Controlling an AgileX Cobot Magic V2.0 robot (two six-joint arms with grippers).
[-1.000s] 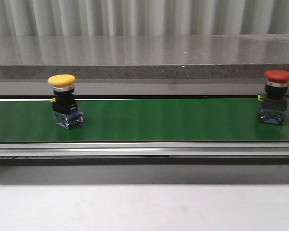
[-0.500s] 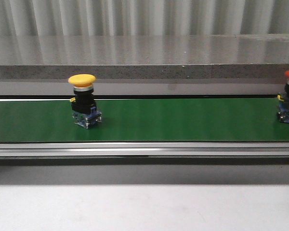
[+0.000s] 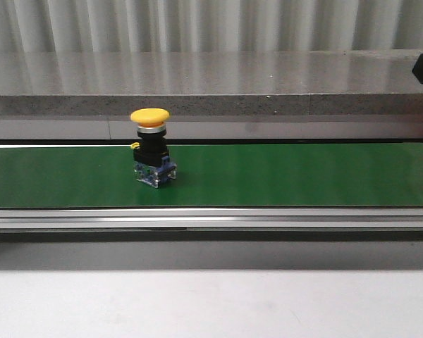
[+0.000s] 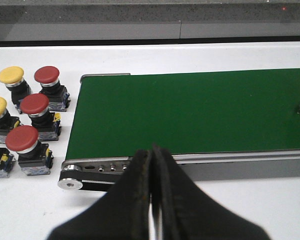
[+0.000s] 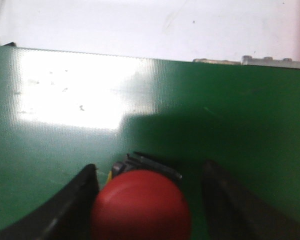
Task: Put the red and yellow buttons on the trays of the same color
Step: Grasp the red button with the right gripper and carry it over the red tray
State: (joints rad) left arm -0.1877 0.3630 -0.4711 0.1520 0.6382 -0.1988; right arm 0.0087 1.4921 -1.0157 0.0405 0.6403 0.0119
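Here, red button (image 5: 141, 205) between open right fingers (image 5: 85, 195).

Belt (image 3: 268, 176): plain dark green, silver edge rail. Button (image 3: 151, 148): yellow cap, black body, blue base. Red button (image 5: 141, 205), between the black fingers of the right gripper (image 5: 149, 200): glossy red cap. Left gripper (image 4: 154, 200): black. Beyond it, spare buttons (image 4: 25, 117): red or yellow caps.

A matt green conveyor belt (image 3: 268, 176) with a fine woven texture runs in a brushed-metal frame (image 3: 211, 218). A smooth plastic yellow button (image 3: 150, 116) stands on it; a glossy red button (image 5: 141, 205) sits between matt black fingers (image 5: 70, 210).
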